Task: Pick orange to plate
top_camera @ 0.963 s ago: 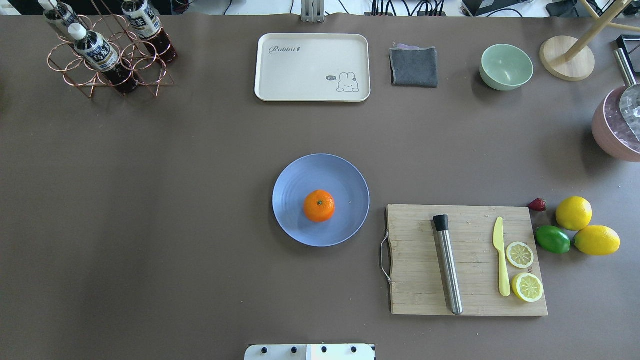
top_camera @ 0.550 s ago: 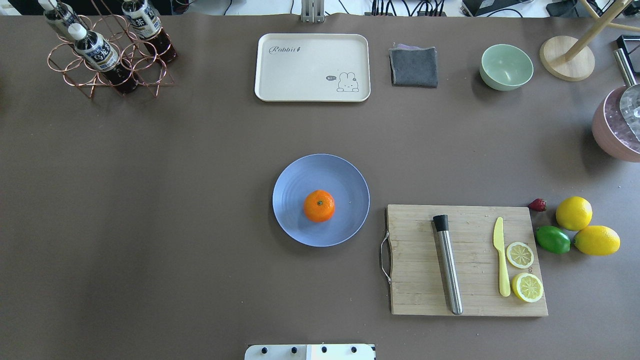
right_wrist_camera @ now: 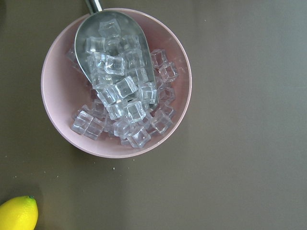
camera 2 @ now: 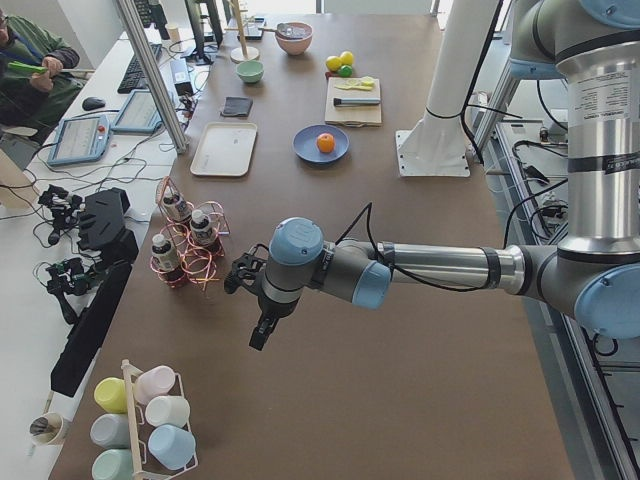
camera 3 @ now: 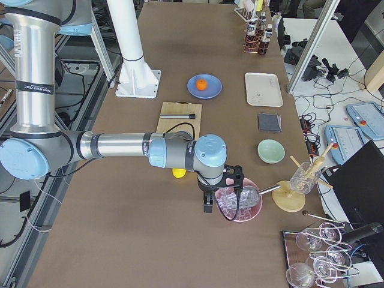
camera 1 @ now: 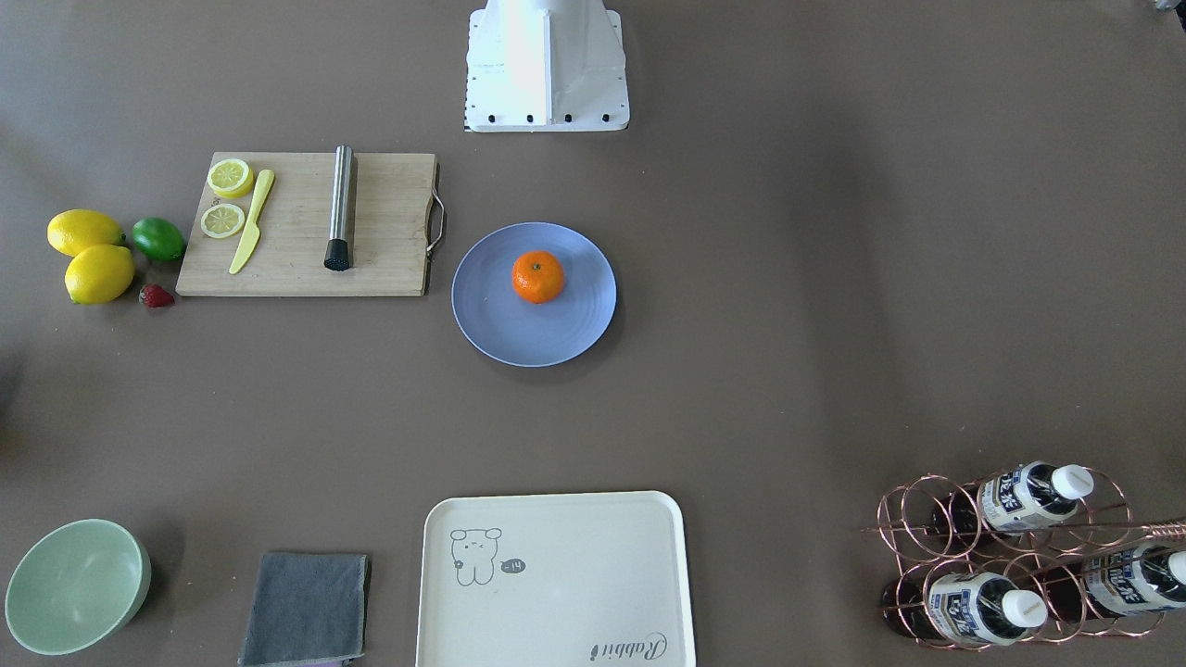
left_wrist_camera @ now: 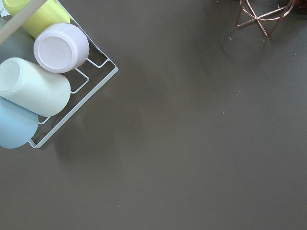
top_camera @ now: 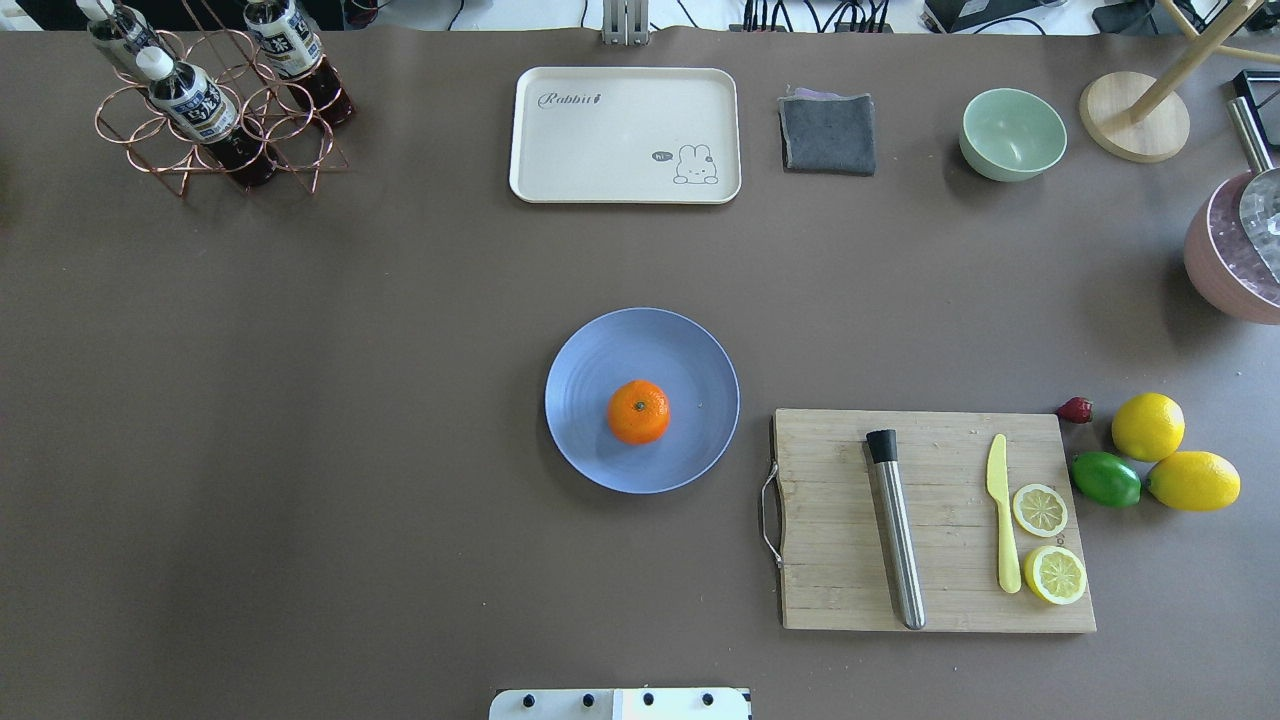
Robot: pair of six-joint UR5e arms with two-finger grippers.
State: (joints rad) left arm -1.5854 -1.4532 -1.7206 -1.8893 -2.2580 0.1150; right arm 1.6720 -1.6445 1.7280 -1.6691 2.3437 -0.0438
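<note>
Orange [top_camera: 638, 411] on plate [top_camera: 598, 358], well apart from left tool [camera 2: 258, 337], right tool [camera 3: 207, 206]

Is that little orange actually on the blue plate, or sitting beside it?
On the plate. The orange rests inside the plate's rim, blue surface showing all around it.

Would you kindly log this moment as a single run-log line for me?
orange on plate | left gripper far from plate, state unclear | right gripper by ice bowl, state unclear | placement looks done
</note>
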